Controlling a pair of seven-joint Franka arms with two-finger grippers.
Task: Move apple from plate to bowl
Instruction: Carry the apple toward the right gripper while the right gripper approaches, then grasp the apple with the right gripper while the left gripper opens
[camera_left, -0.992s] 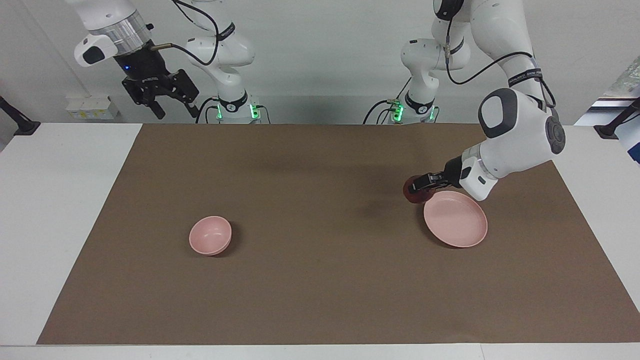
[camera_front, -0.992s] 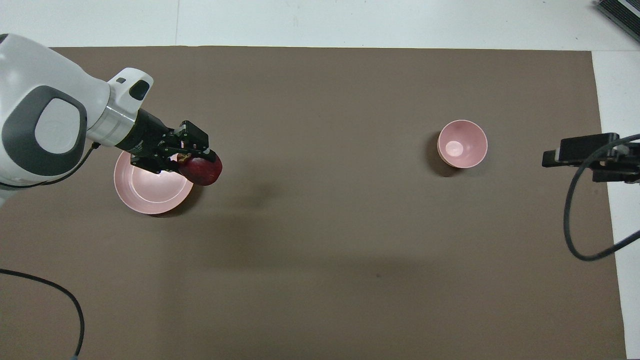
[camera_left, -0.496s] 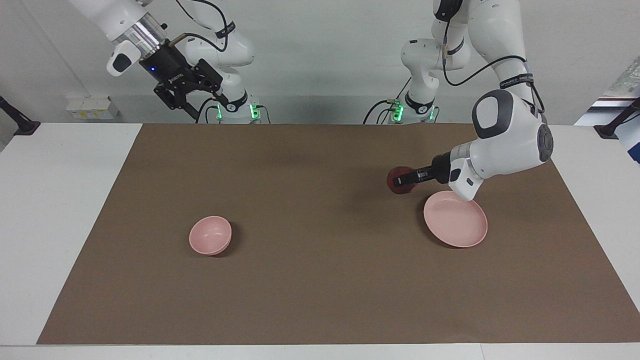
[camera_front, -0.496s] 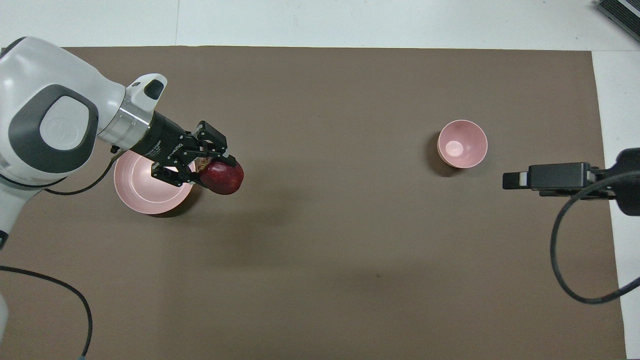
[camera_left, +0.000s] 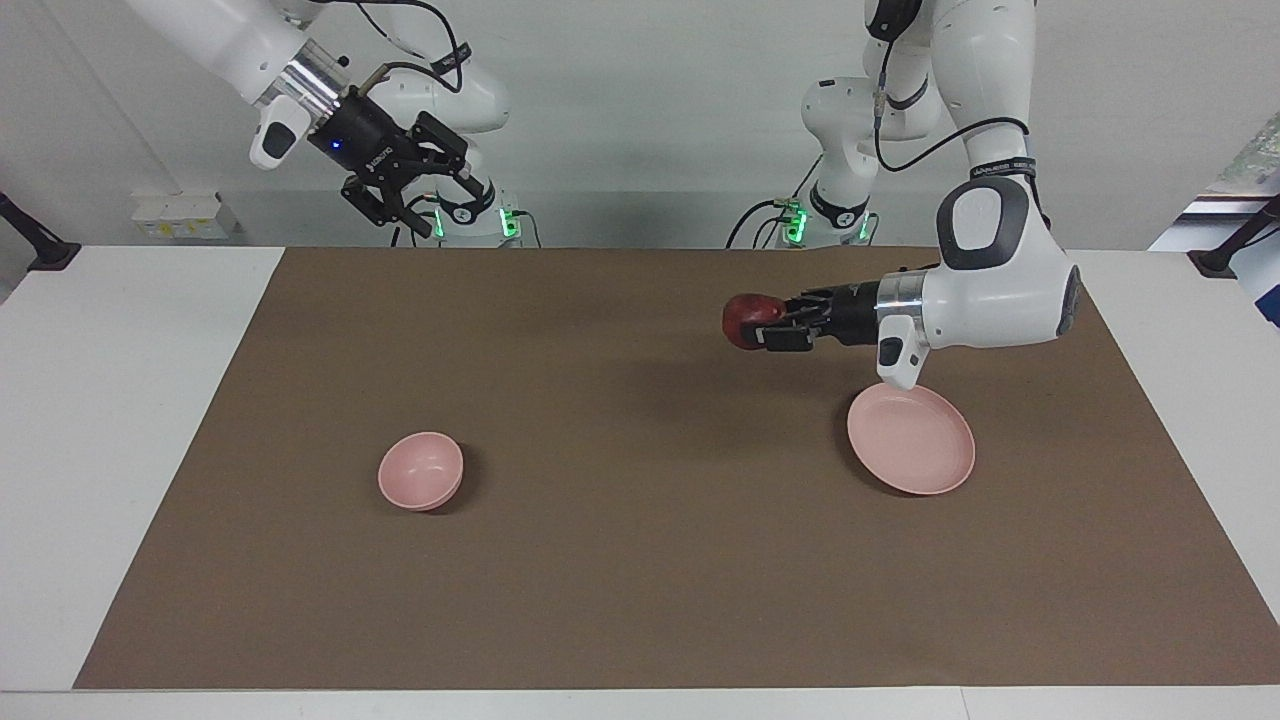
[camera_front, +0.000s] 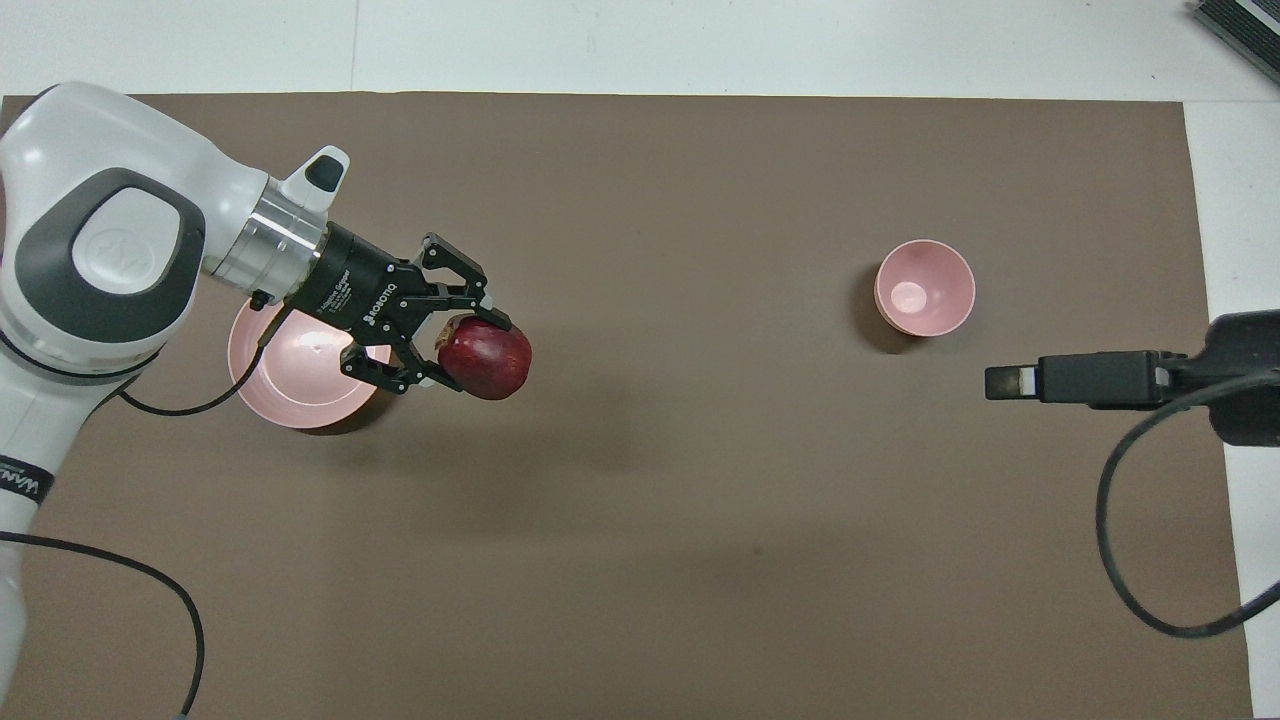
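Facing view, item one: my left gripper (camera_left: 768, 325) pinches the apple (camera_left: 745, 320), raised over the brown mat (camera_left: 640, 560) beside the plate (camera_left: 912, 440). Item two: the bowl (camera_left: 421, 470), well apart toward the right arm's end. Item three: my right gripper (camera_left: 405, 190), fingers spread, waits raised over its own end of the mat.

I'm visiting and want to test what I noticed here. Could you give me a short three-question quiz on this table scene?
1. True or false: the apple lies on the plate.
2. Which pincer holds the apple: A left, B right?
3. Fill in: the bowl sits toward the ___ arm's end of the table.

Key: 1 false, it hangs in the left pincer over the brown mat. 2 A; the right pincer waits open, raised. 3 right.
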